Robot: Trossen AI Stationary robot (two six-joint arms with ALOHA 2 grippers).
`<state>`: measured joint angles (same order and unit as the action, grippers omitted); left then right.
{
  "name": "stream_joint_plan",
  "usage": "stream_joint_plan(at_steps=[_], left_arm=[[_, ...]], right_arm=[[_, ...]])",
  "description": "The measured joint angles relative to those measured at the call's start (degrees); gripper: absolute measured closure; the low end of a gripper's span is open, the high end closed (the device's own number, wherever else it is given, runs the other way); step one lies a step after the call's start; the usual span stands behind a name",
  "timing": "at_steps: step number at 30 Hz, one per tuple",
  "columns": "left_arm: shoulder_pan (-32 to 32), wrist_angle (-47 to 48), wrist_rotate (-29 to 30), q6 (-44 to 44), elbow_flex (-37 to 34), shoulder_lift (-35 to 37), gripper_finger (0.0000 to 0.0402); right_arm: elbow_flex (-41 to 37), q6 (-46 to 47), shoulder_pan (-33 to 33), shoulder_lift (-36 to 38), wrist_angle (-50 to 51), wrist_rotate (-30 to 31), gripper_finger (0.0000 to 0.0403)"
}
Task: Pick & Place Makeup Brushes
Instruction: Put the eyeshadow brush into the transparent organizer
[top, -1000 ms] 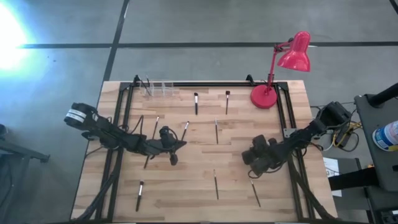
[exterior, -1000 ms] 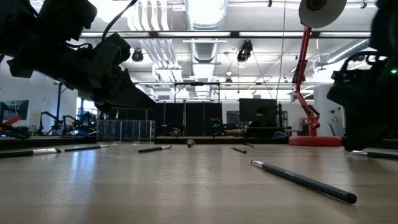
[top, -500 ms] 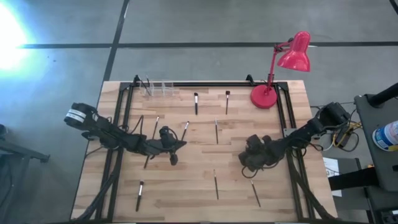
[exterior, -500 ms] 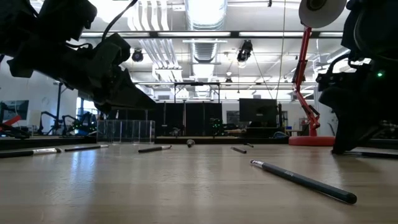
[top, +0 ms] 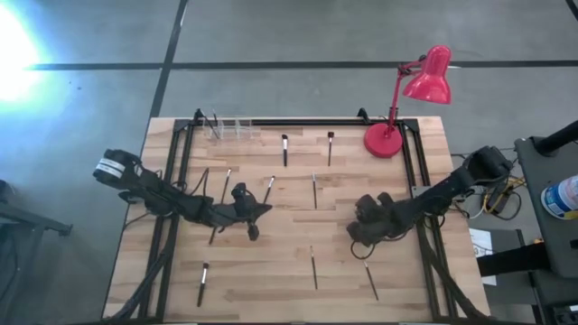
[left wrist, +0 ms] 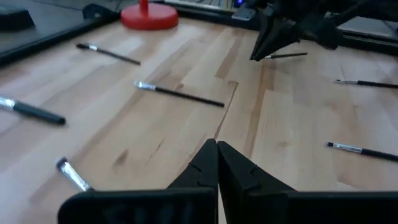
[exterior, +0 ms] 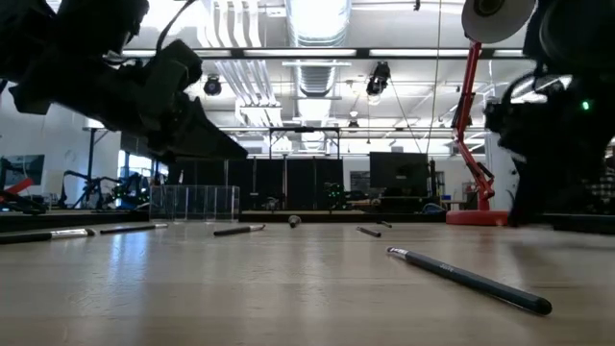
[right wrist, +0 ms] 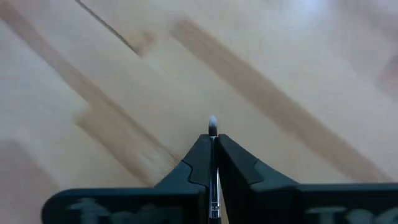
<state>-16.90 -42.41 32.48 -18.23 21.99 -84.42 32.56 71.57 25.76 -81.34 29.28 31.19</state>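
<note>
While the right gripper pinches one makeup brush, I read the left gripper as closed on nothing.

Landmark is the red lamp on the table; I work from the near edge toward it. Nearest me, well short of the lamp, three makeup brushes lie flat: one at the left, one in the middle, one on the lamp's side. Next, the right gripper sits directly in front of the lamp, its fingers clamped on a brush whose pale tip pokes out between them. The left gripper is at mid-table, well left of the lamp, fingers together and empty. Further brushes lie between it and the lamp. Level with the lamp's base, two brushes lie beside a clear holder.
</note>
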Motion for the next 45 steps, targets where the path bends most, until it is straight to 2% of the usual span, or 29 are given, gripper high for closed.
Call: stream_joint_plan(at_steps=[5, 8, 10, 13, 16, 19, 21, 25, 31, 35, 45], left_arm=[[-0.47, -0.02, -0.03, 0.16, 2.38, 0.00, 0.0368], [-0.57, -1.74, -2.05, 0.20, 3.54, 0.00, 0.0343], [-0.57, -6.32, -6.00, 1.80, 3.85, -0.22, 0.0330], [-0.76, -17.83, -13.23, 4.45, 3.60, -1.81, 0.0323], [-0.95, -24.68, -16.79, 5.96, 3.73, -4.44, 0.0321], [-0.97, -26.54, -16.87, 6.28, 5.25, -7.72, 0.0321], [-0.94, -27.05, -16.63, 6.68, 7.17, -9.89, 0.0321], [-0.96, -26.89, -16.80, 8.75, 12.45, -14.04, 0.0321], [-0.97, -26.90, -16.83, 9.74, 18.14, -17.39, 0.0321], [-1.01, -26.69, -16.91, 10.26, 19.85, -18.02, 0.0321], [-1.27, -27.62, -18.45, 12.58, 22.09, -17.77, 0.0321]], right_arm=[[0.67, -9.02, 0.11, 5.28, -5.80, 8.62, 0.0389], [-0.38, -20.73, 0.11, 7.26, -19.74, 14.29, 0.0389], [-1.81, -30.76, 0.09, 7.09, -33.55, 15.79, 0.0389], [-4.07, -47.79, 0.04, 4.15, -59.11, 14.90, 0.0389], [-5.11, -59.66, 0.04, -0.03, -80.13, 9.67, 0.0390], [-5.03, -66.70, 0.02, -4.17, -94.48, 5.94, 0.0390], [-4.37, -69.42, -0.28, -6.89, -100.33, 3.66, 0.0390], [-1.97, -72.06, -0.67, -11.60, -105.70, 0.29, 0.0390], [2.32, -75.22, -0.84, -16.68, -109.02, -1.62, 0.0390], [4.00, -75.68, -0.92, -17.73, -109.33, -4.30, 0.0390], [5.56, -76.95, -0.90, -18.14, -109.07, -4.49, 0.0390]])
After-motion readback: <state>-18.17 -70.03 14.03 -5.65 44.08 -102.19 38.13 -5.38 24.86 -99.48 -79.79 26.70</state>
